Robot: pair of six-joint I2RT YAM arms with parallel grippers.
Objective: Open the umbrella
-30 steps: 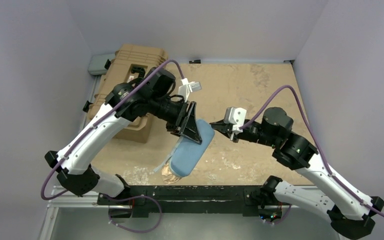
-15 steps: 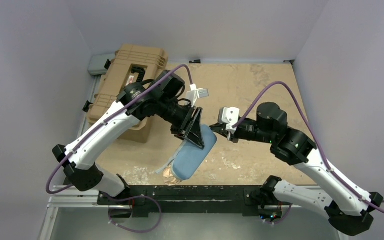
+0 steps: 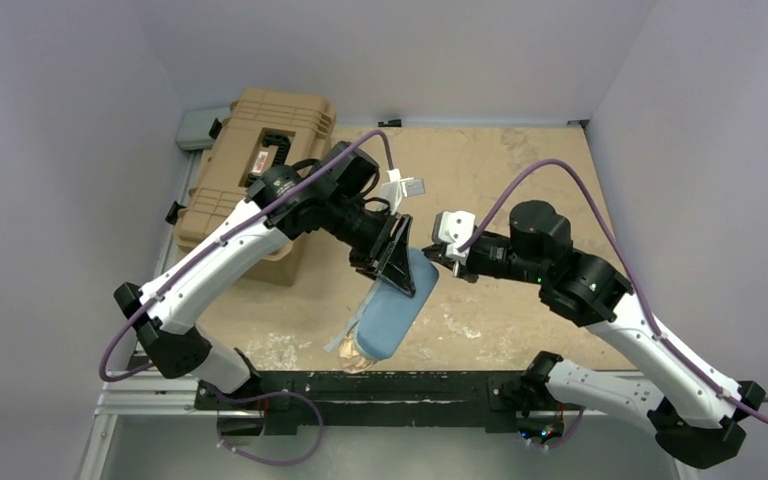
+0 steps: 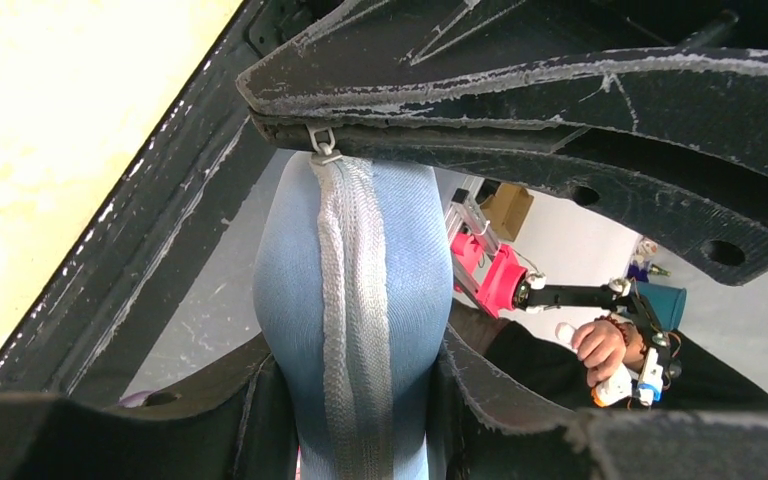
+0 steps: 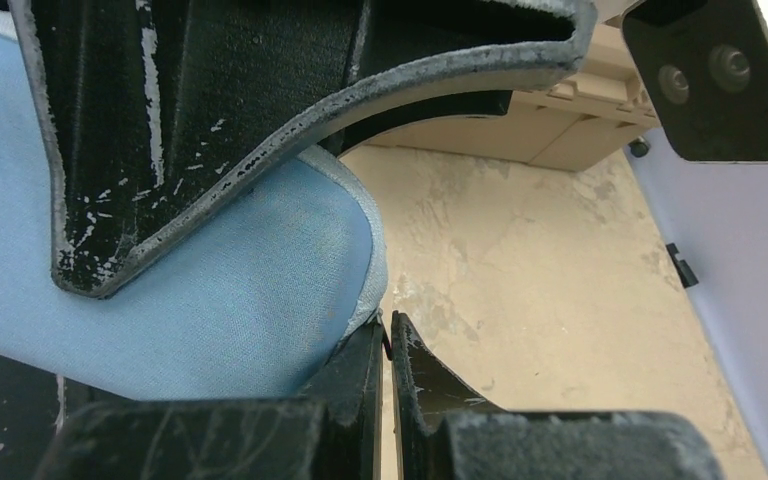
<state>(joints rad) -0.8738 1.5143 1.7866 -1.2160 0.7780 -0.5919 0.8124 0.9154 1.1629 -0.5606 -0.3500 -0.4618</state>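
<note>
Left gripper [image 3: 397, 262] clamped on far end of light-blue sleeve [image 3: 390, 318]; umbrella [image 3: 344, 351] sheathed inside, beige bit poking from near end, well apart from both grippers; right gripper [image 3: 438, 256] fingers pressed together at sleeve's upper edge.

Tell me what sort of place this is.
Probably a robot teleoperation lab: plain lavender partition walls box in a scuffed tan tabletop, and a person's hand holds a handheld controller beyond the cell.

Far left: tan ribbed hard case [image 3: 300, 112], black handle [image 3: 278, 150]; front middle of table [image 3: 520, 180]: light-blue zippered sleeve [image 3: 385, 320].
</note>
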